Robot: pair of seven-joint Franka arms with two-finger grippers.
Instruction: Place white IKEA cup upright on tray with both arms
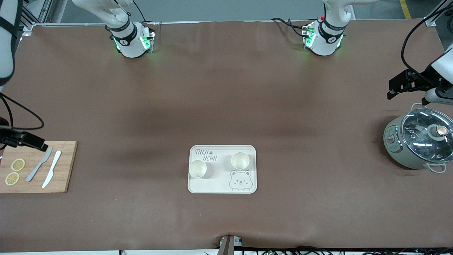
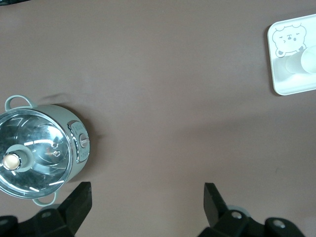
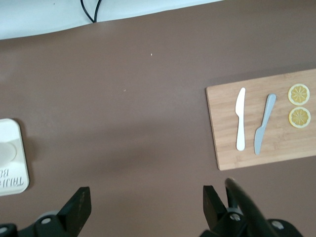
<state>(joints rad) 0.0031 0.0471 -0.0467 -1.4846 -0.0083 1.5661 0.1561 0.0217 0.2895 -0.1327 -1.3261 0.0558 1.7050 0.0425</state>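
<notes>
Brown table (image 1: 226, 88); both arms wide apart, jaws open.

Probably a robotics lab: brown-covered table (image 1: 226, 88) (cables (image 1: 318, 250) trailing).

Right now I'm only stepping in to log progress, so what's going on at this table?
Nothing is being handled. Two white cups, one and another, stand upright on the cream tray mid-table. The left gripper hangs open over bare table beside the lidded pot, at its arm's end. The right gripper hangs open above the edge of the cutting board, which carries two knives and lemon slices. Both arms are moving, clear of the tray.
</notes>
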